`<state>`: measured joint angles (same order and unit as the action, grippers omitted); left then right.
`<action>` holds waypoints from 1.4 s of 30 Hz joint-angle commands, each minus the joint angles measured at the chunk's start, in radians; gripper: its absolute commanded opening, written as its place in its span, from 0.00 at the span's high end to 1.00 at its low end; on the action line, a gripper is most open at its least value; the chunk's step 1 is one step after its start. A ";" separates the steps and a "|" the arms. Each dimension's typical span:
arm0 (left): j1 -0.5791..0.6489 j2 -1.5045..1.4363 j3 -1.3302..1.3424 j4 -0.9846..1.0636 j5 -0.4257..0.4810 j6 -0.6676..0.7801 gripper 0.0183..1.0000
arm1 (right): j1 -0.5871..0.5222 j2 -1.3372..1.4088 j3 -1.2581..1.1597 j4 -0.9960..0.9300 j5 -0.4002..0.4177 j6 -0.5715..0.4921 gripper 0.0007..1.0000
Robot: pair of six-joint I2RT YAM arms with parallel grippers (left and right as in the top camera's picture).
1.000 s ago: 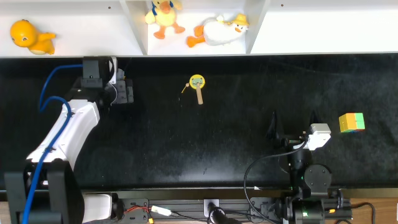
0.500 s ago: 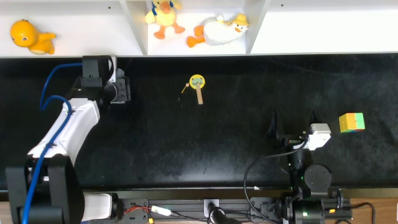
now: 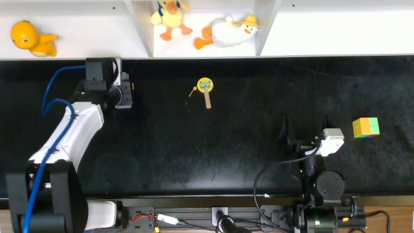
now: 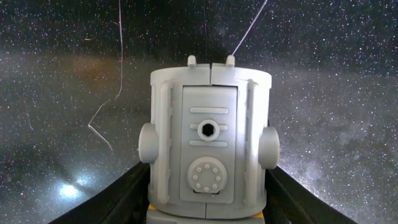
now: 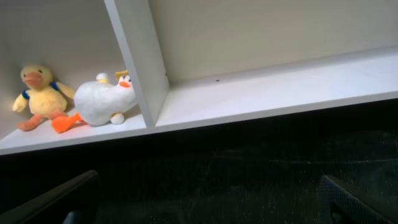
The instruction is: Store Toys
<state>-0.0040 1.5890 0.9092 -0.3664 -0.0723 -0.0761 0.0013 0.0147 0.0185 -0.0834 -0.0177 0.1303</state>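
Grey robot toy (image 4: pixel 210 146) held in the left gripper (image 4: pixel 209 210)

The barrel-shaped toy stands upright at centre. Dark fingers (image 4: pixel 118 199) press its sides at 7 and 5 o'clock, and a yellow part (image 4: pixel 155 214) peeks out at 6 o'clock. A black speckled mat (image 4: pixel 336 93) lies behind.

Lab: black mat (image 3: pixel 194 155), white cubbies (image 3: pixel 336 26).

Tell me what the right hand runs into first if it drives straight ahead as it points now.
Probably the white shelf, at the front lip of its rightmost compartment. The black tabletop between the right hand and it looks free, though depth is unclear.
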 commanded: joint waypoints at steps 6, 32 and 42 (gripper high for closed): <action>0.004 0.002 -0.005 -0.010 0.011 -0.005 0.59 | -0.002 -0.011 -0.013 0.004 0.010 0.004 0.01; 0.003 -0.298 0.049 0.006 -0.020 -0.008 0.81 | -0.002 -0.011 -0.013 0.004 0.010 0.004 0.01; 0.004 -0.196 0.049 0.174 -0.046 -0.008 0.81 | -0.002 -0.011 -0.013 0.004 0.010 0.004 0.00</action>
<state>-0.0040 1.3594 0.9340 -0.2169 -0.1024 -0.0765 0.0013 0.0147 0.0185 -0.0826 -0.0177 0.1303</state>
